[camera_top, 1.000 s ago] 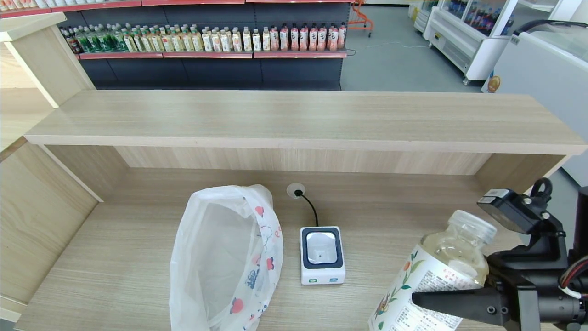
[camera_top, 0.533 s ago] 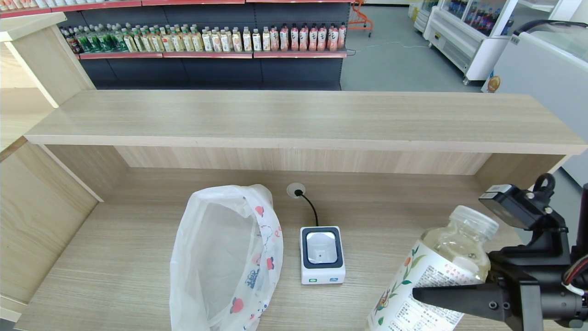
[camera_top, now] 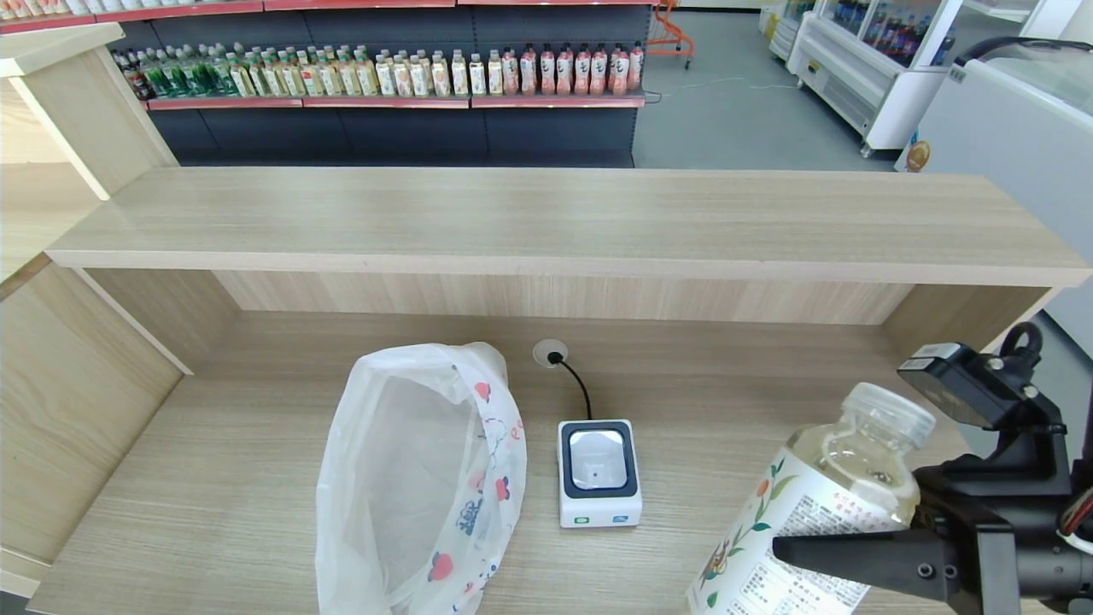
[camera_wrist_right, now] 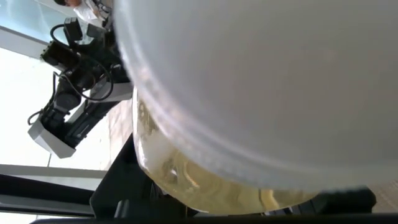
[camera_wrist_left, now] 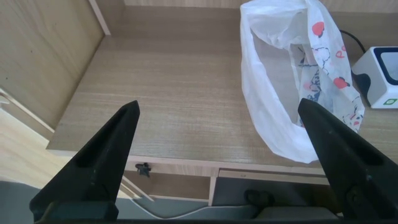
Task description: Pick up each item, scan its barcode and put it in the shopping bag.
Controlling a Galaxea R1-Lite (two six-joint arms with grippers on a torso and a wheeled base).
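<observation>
Your right gripper (camera_top: 841, 547) is clamped on the bottle (camera_top: 811, 504), which is tilted, with the cap up and away from you. The scanner (camera_top: 599, 471) lies to its left, nearest this arm. Your left gripper (camera_wrist_left: 217, 106) is wide apart, near the bag (camera_top: 418, 478).

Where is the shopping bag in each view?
Head view: shopping bag stands on the counter, left of the barcode scanner.
Left wrist view: shopping bag beside the barcode scanner, beyond the left tool.
Right wrist view: not in it.
Shared landmark: barcode scanner.
</observation>
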